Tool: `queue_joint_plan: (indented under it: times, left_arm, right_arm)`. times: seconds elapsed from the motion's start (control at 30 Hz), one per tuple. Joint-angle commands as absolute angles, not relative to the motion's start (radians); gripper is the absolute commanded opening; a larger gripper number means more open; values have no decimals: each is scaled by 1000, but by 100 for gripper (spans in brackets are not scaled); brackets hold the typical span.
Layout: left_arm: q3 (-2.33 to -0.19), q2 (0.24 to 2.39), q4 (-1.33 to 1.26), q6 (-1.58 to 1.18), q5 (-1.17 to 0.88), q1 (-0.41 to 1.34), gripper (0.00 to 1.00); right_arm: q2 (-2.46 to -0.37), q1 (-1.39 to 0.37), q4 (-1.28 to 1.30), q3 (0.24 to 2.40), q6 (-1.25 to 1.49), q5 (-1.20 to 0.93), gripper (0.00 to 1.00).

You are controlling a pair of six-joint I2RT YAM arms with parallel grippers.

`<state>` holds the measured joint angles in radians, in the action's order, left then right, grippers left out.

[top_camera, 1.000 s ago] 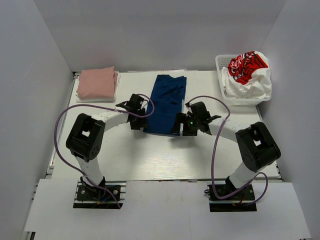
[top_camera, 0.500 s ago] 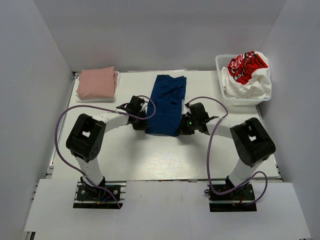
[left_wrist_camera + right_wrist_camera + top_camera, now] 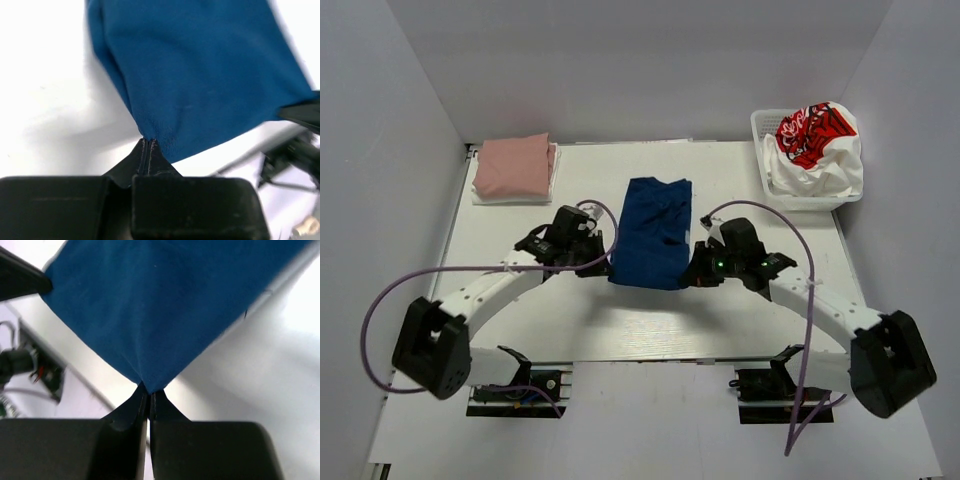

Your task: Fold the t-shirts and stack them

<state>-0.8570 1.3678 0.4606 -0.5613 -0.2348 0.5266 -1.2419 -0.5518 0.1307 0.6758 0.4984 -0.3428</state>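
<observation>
Step in hand: judged to be the lengthwise fold of the navy t-shirt [image 3: 655, 225], with the near hem to be carried over toward the far end.
Left claw [image 3: 146, 143]: fully closed, pinching the near-left corner of the hem. The cloth fans out from the tips.
Right claw [image 3: 145, 390]: fully closed on the near-right corner in the same way.
Garment location: middle of the desk [image 3: 650, 325], lying as a narrow band that runs away from the arms. The far end is flat. The near edge appears raised, with a shadow beneath it.
Recommended handling: move both corners together at one height and keep the hem taut between them. Lay the hem square on the far edge before letting go.
Risk: both pinches sit at the very corners, so soft cotton may slip or sag in the middle and fold crooked.
Finished stack: the dusty-pink t-shirt [image 3: 513, 163] is folded at the far-left corner, with a white edge showing under it. It is well apart from the navy one.
Awaiting: a white t-shirt with red graphic [image 3: 817, 140] is heaped in the lattice basket [image 3: 761, 130] at far right.
Surface: white, flat and matte.
Room: plain pale walls enclose three sides. Purple cables [image 3: 450, 269] loop from each arm.
</observation>
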Motion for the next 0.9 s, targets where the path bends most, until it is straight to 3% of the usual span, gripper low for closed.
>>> queue_joint_plan:
  times: [0.0,0.17,0.3,0.63,0.87]
  left_arm:
    - [-867,1223,552,-554,-295,549,0]
    - [-942,1126,551,-563,-292,558,0]
    - [-997,1135,497,-578,-178,558,0]
    - [-1313,1416,586,-635,136,531,0]
    - [-1459,1604,597,-635,175,502,0]
  right_arm:
    - [-1128,-563,247,689,529,-434,0]
    - [-1048,-558,301,753,529,-402,0]
    - [-1066,-554,319,820,531,-355,0]
    - [-1230,-503,276,972,540,-325,0]
    - [-1359,-413,235,1023,532,-376,0]
